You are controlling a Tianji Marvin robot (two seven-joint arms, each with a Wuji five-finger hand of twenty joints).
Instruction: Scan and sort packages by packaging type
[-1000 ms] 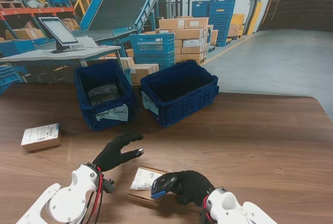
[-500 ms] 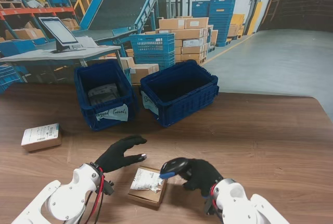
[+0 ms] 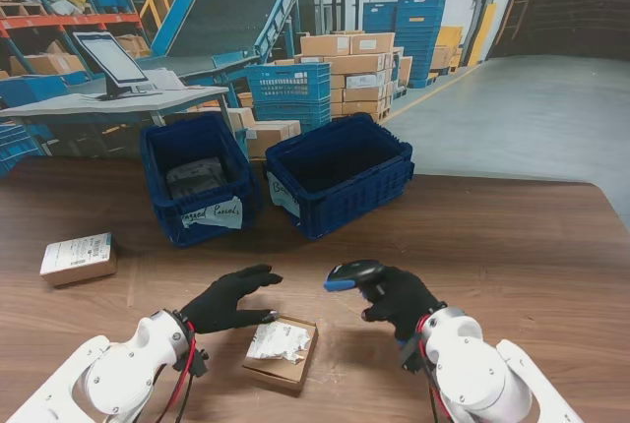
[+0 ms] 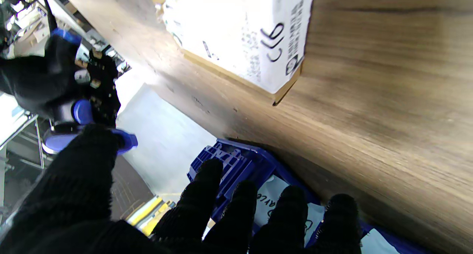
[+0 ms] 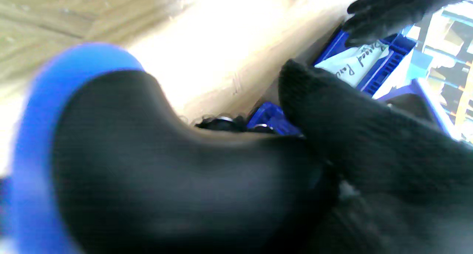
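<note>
A small cardboard box [image 3: 282, 351] with a crumpled white label lies on the table near me; its labelled face [image 4: 240, 32] shows at the top of the left wrist view. My left hand [image 3: 224, 301] hovers open just left of and over the box's far corner, fingers [image 4: 240, 206] spread. My right hand [image 3: 394, 300] is shut on a black and blue barcode scanner [image 3: 349, 273], held above the table to the right of the box, its head pointing left. The scanner [image 5: 111, 154] blocks most of the right wrist view. A second labelled box [image 3: 78, 258] lies at the far left.
Two blue crates stand farther from me: the left one [image 3: 197, 179] carries a handwritten label and holds a bagged parcel, the right one [image 3: 340, 172] looks dark inside. Behind the table are a monitor [image 3: 110, 61], stacked cartons and a conveyor.
My right hand has lifted the scanner off the box and carried it right and farther from me. My left hand has slid slightly toward the box.
</note>
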